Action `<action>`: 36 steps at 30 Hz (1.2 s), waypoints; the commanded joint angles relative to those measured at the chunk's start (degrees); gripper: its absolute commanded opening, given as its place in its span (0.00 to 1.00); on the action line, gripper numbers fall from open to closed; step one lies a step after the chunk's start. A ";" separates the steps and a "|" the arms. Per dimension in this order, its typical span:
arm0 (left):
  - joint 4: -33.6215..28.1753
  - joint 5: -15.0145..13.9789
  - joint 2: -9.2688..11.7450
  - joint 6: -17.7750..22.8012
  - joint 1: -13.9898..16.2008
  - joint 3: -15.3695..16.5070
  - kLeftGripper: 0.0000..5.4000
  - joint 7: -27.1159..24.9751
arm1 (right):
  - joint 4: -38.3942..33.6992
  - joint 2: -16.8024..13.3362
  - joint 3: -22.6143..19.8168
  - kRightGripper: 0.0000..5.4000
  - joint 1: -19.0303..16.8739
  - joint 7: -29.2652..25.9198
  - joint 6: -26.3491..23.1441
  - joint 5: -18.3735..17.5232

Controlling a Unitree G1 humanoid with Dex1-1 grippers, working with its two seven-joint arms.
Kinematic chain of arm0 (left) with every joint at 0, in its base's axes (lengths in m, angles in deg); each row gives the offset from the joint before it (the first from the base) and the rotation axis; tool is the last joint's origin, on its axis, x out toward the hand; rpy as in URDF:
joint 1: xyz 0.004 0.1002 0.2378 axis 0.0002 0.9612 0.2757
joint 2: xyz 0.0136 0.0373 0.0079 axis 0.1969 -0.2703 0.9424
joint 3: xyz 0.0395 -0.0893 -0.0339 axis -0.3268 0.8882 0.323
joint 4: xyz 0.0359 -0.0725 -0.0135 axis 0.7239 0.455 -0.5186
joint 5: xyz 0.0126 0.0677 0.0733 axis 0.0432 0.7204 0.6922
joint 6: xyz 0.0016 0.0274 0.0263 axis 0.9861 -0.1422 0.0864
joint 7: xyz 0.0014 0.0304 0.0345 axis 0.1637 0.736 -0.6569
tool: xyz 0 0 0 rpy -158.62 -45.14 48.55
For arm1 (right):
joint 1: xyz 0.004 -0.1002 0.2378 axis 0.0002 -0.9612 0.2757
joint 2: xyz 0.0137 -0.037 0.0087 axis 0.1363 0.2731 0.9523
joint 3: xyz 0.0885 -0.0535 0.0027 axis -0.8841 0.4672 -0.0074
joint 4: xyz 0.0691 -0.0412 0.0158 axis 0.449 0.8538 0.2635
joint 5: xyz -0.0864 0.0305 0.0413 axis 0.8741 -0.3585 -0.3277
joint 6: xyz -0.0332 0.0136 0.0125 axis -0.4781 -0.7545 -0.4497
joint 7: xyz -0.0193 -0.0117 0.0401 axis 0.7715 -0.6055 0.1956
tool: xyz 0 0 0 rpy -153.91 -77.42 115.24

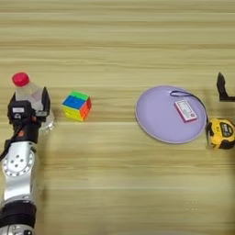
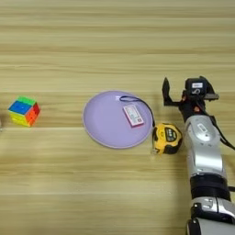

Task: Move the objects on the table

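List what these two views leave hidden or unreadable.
- Bottle, left eye view: lower body hidden behind the left gripper; out of frame in the right eye view.
- Card on the plate: print too small to read.
- Right gripper: only one finger shows in the left eye view, cut off by the edge.

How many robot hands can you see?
2. The left gripper is at the table's left side, around the bottle. The right gripper is at the right side, behind the tape measure.
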 commanded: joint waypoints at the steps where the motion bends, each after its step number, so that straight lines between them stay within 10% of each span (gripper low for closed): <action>1: -3.82 -0.19 2.03 1.74 -3.09 0.83 0.61 0.46 | 0.65 0.14 0.26 1.00 1.09 0.23 0.57 -0.16; 17: -8.23 -0.26 3.52 8.80 -15.61 0.65 0.61 1.26 | 1.03 1.22 1.28 1.00 0.99 1.04 1.16 0.13; 36: -2.78 2.71 -7.57 9.73 -25.25 -9.95 0.60 1.17 | 0.00 2.15 2.08 1.00 -0.04 1.85 1.32 0.26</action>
